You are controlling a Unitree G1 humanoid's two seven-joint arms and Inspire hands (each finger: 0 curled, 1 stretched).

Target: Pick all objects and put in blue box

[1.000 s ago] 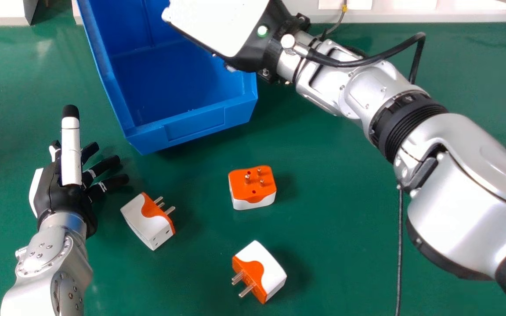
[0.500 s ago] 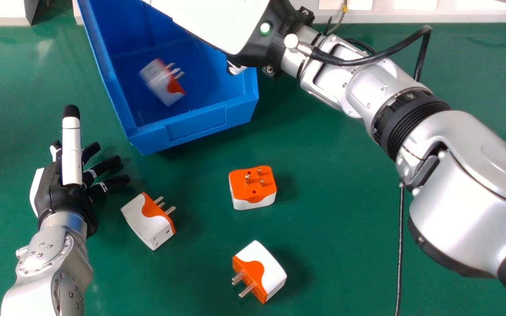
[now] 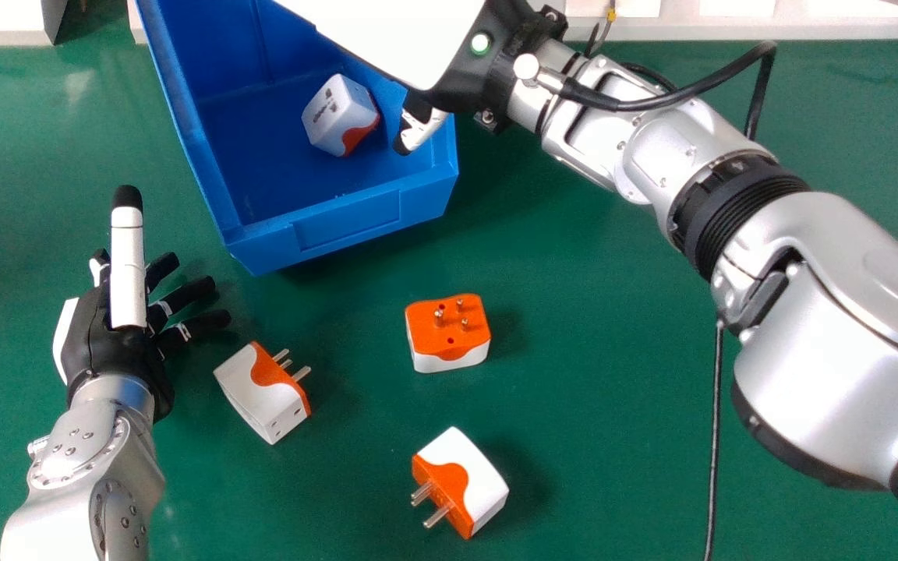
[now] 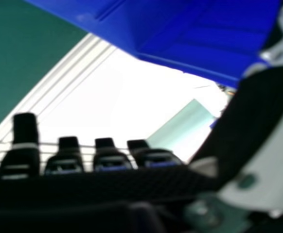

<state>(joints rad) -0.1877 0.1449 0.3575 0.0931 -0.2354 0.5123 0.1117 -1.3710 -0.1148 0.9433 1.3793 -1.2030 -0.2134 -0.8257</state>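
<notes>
Four orange-and-white plug adapters were in sight as the robot worked to fill a blue box. One adapter lay inside, near the right wall, its white socket face showing. The robot's right hand was poised above the box's right side, released and grasping nothing, its fingers extended in the right hand view and its thumb apart from them.

Three more adapters rested on the green bench on the robot's side of the box. The middle one sat with its metal pins pointing up. The left one lay with its pins facing right and away from the robot, while the nearest one had its pins turned left. All three stood apart from one another.

At left, the left hand was also released, fingers spread and thumb straight, near the left adapter but not touching it. A black cable ran along the bench at right.
</notes>
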